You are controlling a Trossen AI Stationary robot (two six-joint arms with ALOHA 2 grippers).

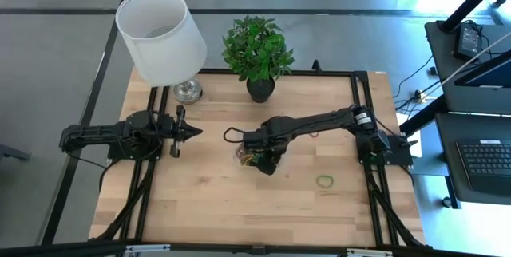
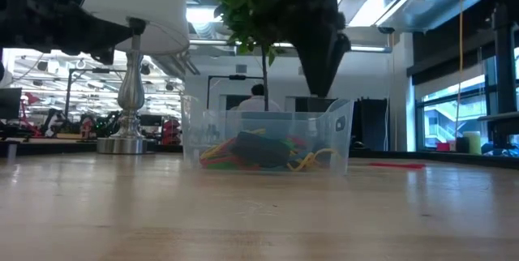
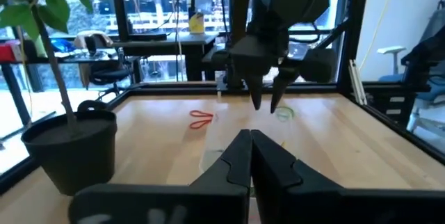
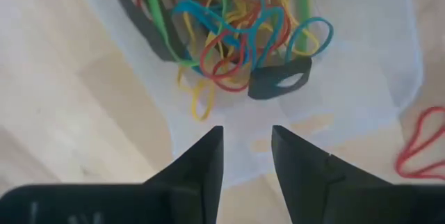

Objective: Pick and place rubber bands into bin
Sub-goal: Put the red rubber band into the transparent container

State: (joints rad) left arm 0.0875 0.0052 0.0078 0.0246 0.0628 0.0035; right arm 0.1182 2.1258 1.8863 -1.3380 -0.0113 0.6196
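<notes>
My right jaws (image 4: 247,147) hung apart just above the bin (image 4: 389,78), its rubber bands (image 4: 229,22) piled below; a green band (image 1: 325,181) and a red band (image 3: 201,118) lay outside, left jaws (image 3: 252,156) together.

The right arm reaches in toward the middle, wrist bent so its end effector (image 4: 247,156) points straight down, fingers (image 4: 202,161) parted with nothing between them. Well apart from it, the left end effector (image 1: 190,132) lies level, fingers (image 3: 274,156) pressed together, empty.
</notes>
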